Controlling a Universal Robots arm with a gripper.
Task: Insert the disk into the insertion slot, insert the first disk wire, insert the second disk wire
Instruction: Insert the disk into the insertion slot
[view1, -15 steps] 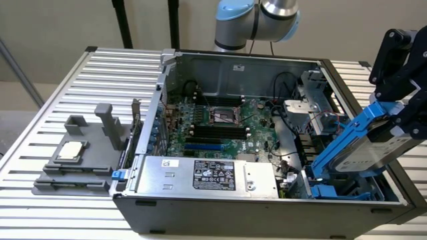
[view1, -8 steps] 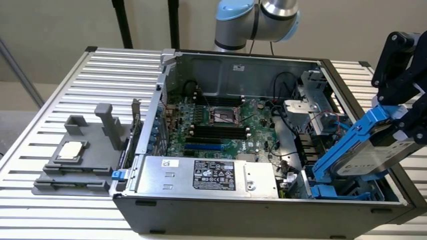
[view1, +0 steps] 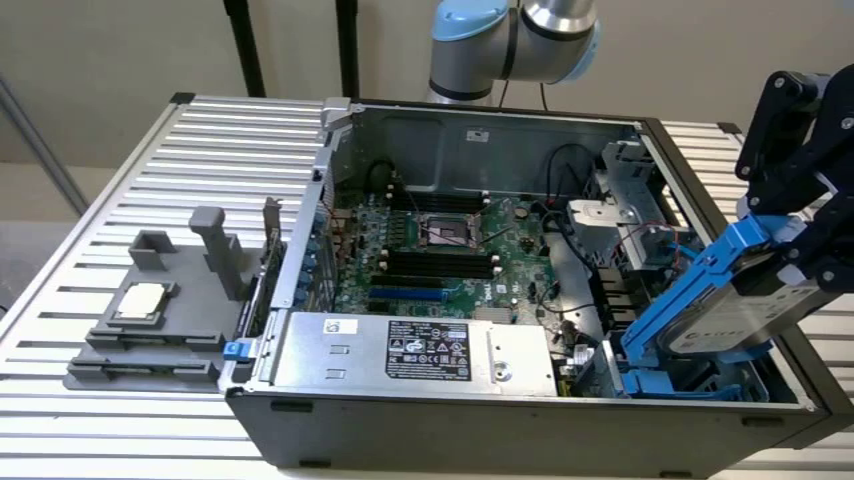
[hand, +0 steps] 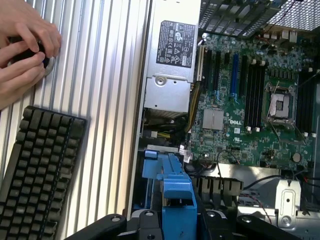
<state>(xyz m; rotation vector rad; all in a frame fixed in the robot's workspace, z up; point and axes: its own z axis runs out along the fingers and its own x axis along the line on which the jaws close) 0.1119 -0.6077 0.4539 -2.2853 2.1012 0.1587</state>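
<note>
Hand (view1: 795, 258) gripped the disk (view1: 727, 318), jaws part-closed on its blue frame. Disk hung tilted, lower edge at the insertion slot (view1: 678, 382). Case (view1: 534, 430) wall stood close alongside, open room above.

silver-grey disk (view1: 731, 322) (bright blue carrier frame (view1: 687, 290)); green motherboard (view1: 461, 262); black keyboard (hand: 37, 170); ribbed silver table (view1: 227, 150).

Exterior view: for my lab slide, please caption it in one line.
The gripper holds the blue-framed disk, angled down toward the insertion slot in the open computer case.
</note>
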